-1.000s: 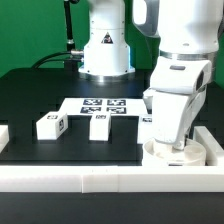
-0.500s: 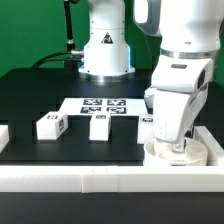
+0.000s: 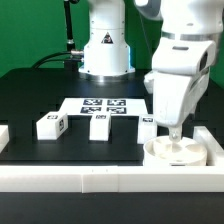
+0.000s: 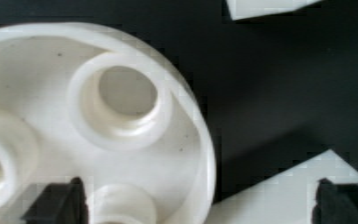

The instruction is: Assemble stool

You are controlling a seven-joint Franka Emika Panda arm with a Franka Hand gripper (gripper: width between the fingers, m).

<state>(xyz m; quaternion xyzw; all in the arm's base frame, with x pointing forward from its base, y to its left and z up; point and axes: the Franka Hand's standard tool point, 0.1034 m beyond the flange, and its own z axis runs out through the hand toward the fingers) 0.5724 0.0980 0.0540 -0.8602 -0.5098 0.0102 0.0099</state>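
Black tabletop [image 3: 25,95] fills the scene, closed at the near edge by a long white border rail [image 3: 70,178]. Just behind that rail, in the corner toward the exterior view's right, the round seat disc [image 3: 168,152] lies flat with its sockets facing up.

The tool [image 3: 173,128] hangs straight above the disc, pointing down, with the arm's wrist standing close to vertical over it. In the wrist view the tool [image 4: 202,205] is spread wide and holds nothing. One of its fingertips [image 4: 60,200] sits over the seat disc [image 4: 87,120] near a socket [image 4: 123,95], and the other sits over a white block beyond the rim. The disc's edge therefore runs between the fingers. Whether either finger touches the disc cannot be told.

The relation that matters is that the disc lies directly below the tool and off centre between the fingers. Any grasp would take the rim, not the whole disc, but the disc has just been let go, so I judge that rising and moving away is all that is needed.

Farther back, well apart from the disc, two blocky legs lie on the tabletop, one [image 3: 50,125] toward the exterior view's left and one [image 3: 99,126] near the middle. A third leg [image 3: 146,124] shows partly behind the arm. Beyond them lies the marker board [image 3: 103,104], and farthest back stands the arm's base [image 3: 105,50].
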